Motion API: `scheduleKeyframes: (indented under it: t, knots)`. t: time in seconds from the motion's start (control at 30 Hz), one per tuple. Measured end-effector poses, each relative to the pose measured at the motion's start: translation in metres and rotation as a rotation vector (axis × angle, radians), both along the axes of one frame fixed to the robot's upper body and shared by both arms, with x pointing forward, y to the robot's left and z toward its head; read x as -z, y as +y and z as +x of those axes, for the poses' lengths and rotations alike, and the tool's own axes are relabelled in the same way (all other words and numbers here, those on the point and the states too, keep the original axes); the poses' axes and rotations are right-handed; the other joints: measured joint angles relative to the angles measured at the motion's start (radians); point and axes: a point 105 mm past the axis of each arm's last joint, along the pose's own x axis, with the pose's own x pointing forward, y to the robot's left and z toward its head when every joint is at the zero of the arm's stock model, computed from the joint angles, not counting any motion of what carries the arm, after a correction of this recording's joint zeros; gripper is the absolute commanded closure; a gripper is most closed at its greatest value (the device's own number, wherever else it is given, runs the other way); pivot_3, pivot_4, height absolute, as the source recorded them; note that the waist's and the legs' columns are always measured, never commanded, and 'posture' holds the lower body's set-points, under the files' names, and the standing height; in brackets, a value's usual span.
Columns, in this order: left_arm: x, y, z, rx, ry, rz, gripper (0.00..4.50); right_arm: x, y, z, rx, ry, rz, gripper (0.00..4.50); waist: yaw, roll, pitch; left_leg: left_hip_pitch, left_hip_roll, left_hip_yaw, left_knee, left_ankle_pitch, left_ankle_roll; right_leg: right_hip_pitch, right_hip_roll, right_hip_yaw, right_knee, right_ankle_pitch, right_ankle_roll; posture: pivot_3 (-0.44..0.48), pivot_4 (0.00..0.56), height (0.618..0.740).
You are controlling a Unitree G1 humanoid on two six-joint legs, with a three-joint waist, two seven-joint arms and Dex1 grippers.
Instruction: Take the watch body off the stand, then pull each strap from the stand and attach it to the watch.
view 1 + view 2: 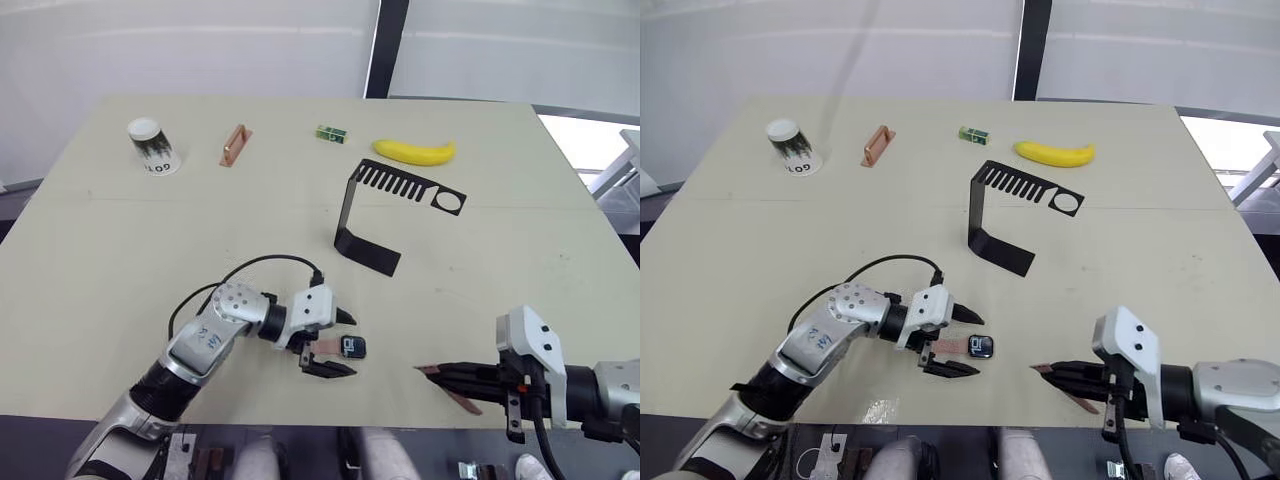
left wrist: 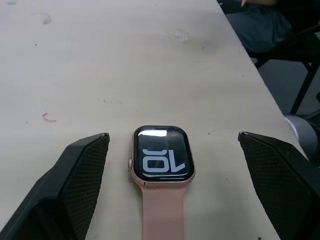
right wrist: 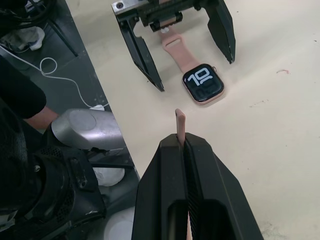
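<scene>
Watch body (image 2: pixel 161 159) lies flat on table (image 1: pixel 200 230) with 1 strap (image 3: pixel 177 47) attached, between spread fingers of left pincer (image 1: pixel 335 344). Right pincer (image 3: pixel 186 145) clamps 2nd strap (image 3: pixel 180 123); stand (image 1: pixel 385 215) well apart.

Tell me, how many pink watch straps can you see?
2: one strap is attached to the watch body, lying on the table between the left gripper's open fingers; the other strap is pinched in the right gripper.
</scene>
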Motion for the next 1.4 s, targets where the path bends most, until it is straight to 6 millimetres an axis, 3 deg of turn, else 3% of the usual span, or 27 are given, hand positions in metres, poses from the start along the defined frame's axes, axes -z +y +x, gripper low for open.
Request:
scheduleKeyframes:
  t: [0.5, 0.63, 1.13, 1.27, 1.4]
  knots:
    - [0.0077, 0.0011, 0.0024, -0.062, -0.031, 0.047, 0.06, 0.0015, -0.0001, 0.0014, 0.001, -0.018, -0.007, 4.5, 0.0, 0.0, 0.0, 0.0, 0.0, 0.0, 0.001, 0.0, 0.0, 0.0, 0.0, 0.0, 0.001, 0.0, 0.0, 0.0, 0.15, 0.74]
    - [0.008, 0.001, 0.0031, -0.067, -0.036, 0.05, 1.28, 0.0, 0.0, 0.0033, 0.0, -0.031, -0.009, 4.5, 0.0, 0.0, 0.0, 0.0, 0.0, 0.0, 0.001, 0.0, 0.0, 0.0, 0.0, 0.0, 0.001, 0.0, 0.0, 0.0, 0.15, 0.74]
    - [0.0092, -0.0011, 0.0023, -0.055, -0.058, 0.075, 1.28, -0.0017, 0.0012, 0.0044, 0.002, -0.034, 0.006, 4.5, 0.001, 0.0, 0.0, 0.0, 0.0, 0.0, 0.004, 0.0, 0.0, 0.001, 0.0, 0.0, 0.003, 0.0, 0.0, 0.0, 0.15, 0.74]
    - [0.0081, -0.0018, 0.0039, -0.061, -0.062, 0.073, 2.93, -0.0014, 0.001, 0.0045, 0.003, -0.033, 0.004, 4.5, 0.001, 0.0, 0.0, 0.0, 0.0, 0.0, 0.004, 0.0, 0.0, 0.001, 0.0, 0.0, 0.003, 0.0, 0.0, 0.0, 0.15, 0.74]
    - [0.0069, -0.0016, 0.0059, -0.069, -0.016, 0.066, 2.92, -0.0029, 0.0004, 0.0065, 0.004, -0.054, -0.006, 4.5, 0.001, 0.0, 0.0, 0.0, 0.0, 0.0, 0.006, 0.0, 0.0, 0.001, 0.0, 0.0, 0.004, 0.0, 0.0, 0.0, 0.15, 0.74]
